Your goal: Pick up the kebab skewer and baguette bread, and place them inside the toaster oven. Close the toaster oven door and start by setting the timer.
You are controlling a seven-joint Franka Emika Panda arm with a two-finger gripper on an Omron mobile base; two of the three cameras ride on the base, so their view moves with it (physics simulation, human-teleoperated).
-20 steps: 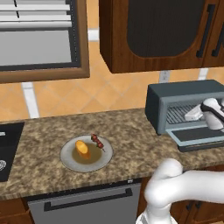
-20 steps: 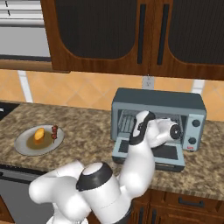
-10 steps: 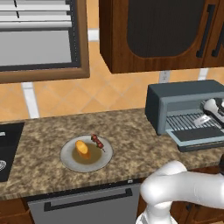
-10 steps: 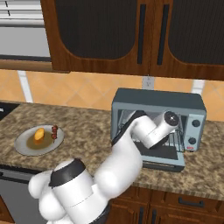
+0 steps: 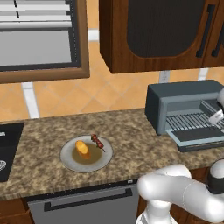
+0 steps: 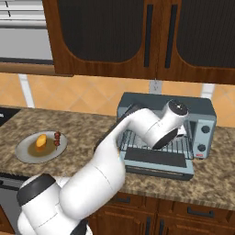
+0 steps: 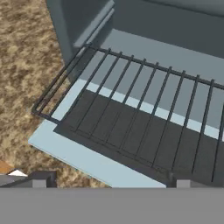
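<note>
The slate-grey toaster oven [image 5: 183,107] [image 6: 202,110] stands at the right end of the counter. Its door [image 5: 199,139] [image 6: 158,160] [image 7: 83,157] lies folded down flat. The wire rack [image 7: 144,109] reaches out over the door. My gripper [image 7: 111,180] hovers just above the door and rack, open, with nothing between its fingertips [image 7: 41,177]. Far to the left, the golden baguette bread [image 5: 82,148] [image 6: 41,140] and the kebab skewer [image 5: 97,141] [image 6: 57,137] lie side by side on a grey plate [image 5: 70,162] [image 6: 25,153].
Dark wooden wall cabinets [image 5: 157,35] hang above the oven. A dishwasher front [image 5: 83,205] sits below the counter edge under the plate. A dark cooktop [image 5: 8,144] is at the far left. Speckled counter [image 5: 131,131] stretches between plate and oven.
My arm has swung, and the hand has shifted slightly right in front of the open oven. Plate, bread and skewer have stayed put, and the door has stayed down.
</note>
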